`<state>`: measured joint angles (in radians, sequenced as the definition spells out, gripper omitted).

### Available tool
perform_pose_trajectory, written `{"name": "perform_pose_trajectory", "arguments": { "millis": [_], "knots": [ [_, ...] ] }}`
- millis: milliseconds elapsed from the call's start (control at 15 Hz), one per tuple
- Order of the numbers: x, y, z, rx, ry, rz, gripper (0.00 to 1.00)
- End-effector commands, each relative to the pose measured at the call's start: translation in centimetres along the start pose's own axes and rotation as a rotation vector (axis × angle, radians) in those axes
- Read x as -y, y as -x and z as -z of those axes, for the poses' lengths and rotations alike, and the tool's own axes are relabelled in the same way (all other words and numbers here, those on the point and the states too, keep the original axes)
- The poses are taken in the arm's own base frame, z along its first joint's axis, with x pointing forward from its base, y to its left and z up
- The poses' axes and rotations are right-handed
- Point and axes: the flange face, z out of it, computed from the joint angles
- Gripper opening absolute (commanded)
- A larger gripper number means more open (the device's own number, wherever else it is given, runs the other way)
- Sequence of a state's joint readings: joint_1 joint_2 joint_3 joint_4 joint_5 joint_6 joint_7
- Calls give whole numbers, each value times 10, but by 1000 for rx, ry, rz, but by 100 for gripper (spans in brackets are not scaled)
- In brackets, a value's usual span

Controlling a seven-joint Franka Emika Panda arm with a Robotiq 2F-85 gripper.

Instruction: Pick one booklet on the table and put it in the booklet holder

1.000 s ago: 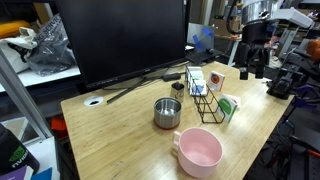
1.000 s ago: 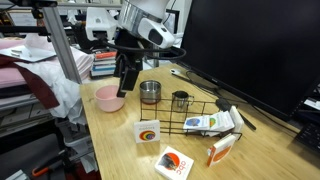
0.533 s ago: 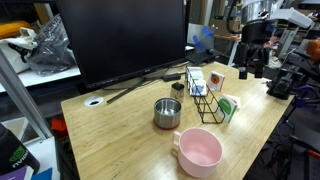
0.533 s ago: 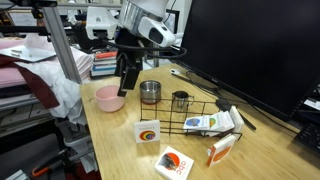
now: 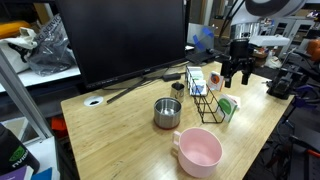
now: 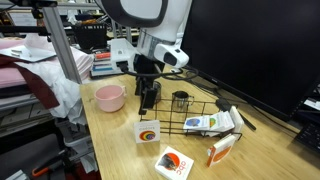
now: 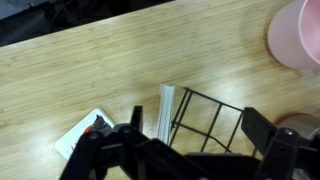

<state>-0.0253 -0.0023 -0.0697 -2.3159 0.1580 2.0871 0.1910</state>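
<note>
Premises: robotics lab or office workspace. Evidence: large dark monitor (image 5: 125,40) on a wood-grain counter (image 5: 110,140) with a round cable hole (image 5: 94,101); robot arm (image 6: 150,25); metal frame post (image 6: 62,50); stacked papers (image 6: 104,66) on the far side.

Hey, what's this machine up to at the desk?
A robot arm hovers over the wooden table, its fingers open and holding nothing. Below stands a black wire booklet holder with some booklets in it, and more lie loose nearby. The green-and-white booklet beside the holder has not been picked up yet.
</note>
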Motion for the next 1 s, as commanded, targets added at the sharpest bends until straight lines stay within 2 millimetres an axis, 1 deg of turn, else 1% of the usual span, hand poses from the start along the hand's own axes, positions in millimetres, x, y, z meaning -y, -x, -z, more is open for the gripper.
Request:
{"name": "perform_pose_trajectory", "arguments": {
  "millis": [0,133,200,267,333,600,733,933],
  "knots": [
    [-7,-24,-24,-5,43,-3,100],
    [-11,-34,-42,29,39,2,100],
    [-9,-23,-39,23,42,-9,100],
    [-10,-25,-46,35,46,-11,100],
    [-10,-25,-48,39,48,-11,100],
    [-8,-24,-42,27,44,-8,100],
    [-6,-25,-42,21,39,-20,100],
    [-6,-30,-48,12,20,-5,100]
  ]
}}
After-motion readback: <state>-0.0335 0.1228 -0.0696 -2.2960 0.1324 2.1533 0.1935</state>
